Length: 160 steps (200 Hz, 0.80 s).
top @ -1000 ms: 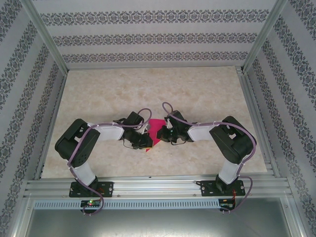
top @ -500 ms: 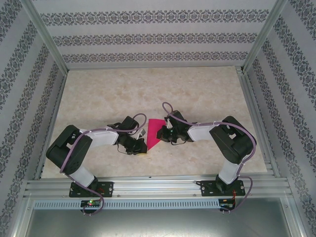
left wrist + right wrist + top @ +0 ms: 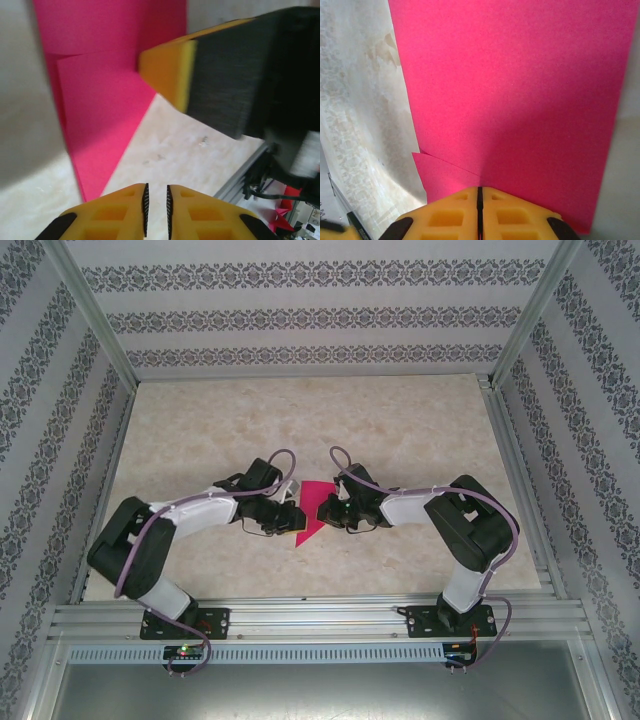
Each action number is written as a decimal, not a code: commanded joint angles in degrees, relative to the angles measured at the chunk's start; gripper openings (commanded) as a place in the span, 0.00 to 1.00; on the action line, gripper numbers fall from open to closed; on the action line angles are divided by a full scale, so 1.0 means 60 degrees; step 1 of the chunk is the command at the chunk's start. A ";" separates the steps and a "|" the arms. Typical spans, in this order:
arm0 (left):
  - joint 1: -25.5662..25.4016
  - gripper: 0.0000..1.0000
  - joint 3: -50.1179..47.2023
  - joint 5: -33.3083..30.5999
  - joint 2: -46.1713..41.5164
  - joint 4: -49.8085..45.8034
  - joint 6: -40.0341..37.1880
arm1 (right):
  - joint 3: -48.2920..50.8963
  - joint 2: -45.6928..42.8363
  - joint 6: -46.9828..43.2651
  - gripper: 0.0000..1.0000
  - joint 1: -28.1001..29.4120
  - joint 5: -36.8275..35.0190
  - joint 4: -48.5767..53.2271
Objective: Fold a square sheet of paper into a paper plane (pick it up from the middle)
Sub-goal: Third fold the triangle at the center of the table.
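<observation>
My left gripper [image 3: 156, 205] has its pads a slit apart with nothing between them, just beside the left edge of the paper [image 3: 100, 100]. My right gripper [image 3: 480, 197] is closed tight with its tips on the paper's right side. I can't tell whether it nips a layer or merely pins it. The paper lies part-folded and bare on the table [image 3: 420, 430], between both grippers. If the left one pushes while that pin slips, the sheet could skate and the crease go crooked.
</observation>
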State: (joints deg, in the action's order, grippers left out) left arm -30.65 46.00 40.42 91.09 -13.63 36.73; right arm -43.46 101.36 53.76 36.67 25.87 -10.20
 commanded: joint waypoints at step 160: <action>-0.0049 0.11 0.0336 -0.1673 0.1518 -0.1103 -0.0498 | 0.0072 0.0034 0.0403 0.06 0.0860 -0.0776 -0.0290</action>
State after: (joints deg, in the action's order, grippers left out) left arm -30.74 48.95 34.44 98.74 -16.14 34.98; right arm -43.48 99.98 55.35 41.89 22.90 -10.04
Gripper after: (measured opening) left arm 0.119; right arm 0.066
